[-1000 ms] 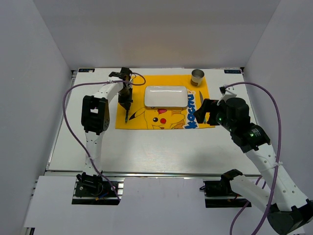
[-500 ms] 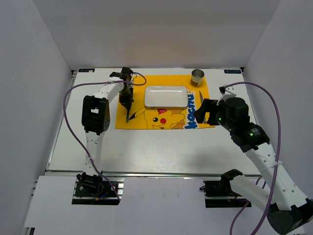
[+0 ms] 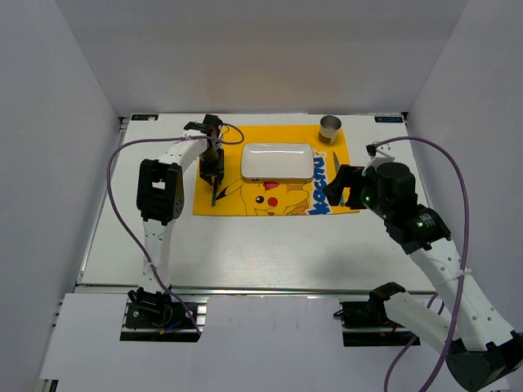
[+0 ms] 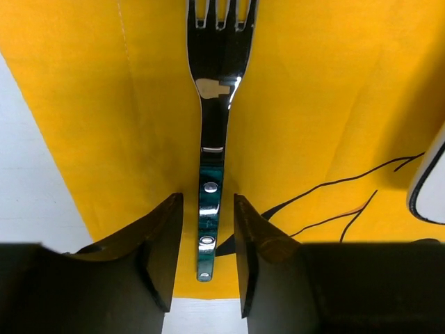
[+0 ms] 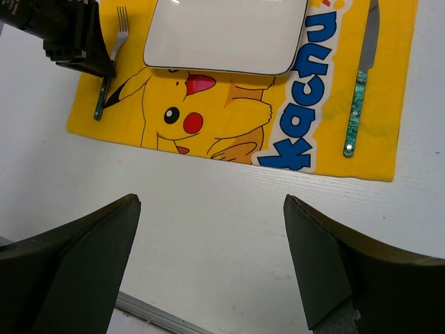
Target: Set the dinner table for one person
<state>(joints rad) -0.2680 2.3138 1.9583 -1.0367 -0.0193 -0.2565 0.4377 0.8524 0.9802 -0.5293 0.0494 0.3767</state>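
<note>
The top camera looked steeply down from above and behind the arm bases (image 3: 155, 310), far enough off to hold the whole dinner table (image 3: 245, 253). The left wrist camera sat very close above the yellow placemat (image 4: 313, 97), facing down along the fork (image 4: 212, 139) between its own fingers (image 4: 163, 250). The right wrist camera hung higher and farther off, and shared that fork, the placemat and the white plate (image 5: 222, 35) with both.

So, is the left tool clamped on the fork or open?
Open. The left tool straddles the fork at its handle, with yellow placemat showing between the handle and each finger.
</note>
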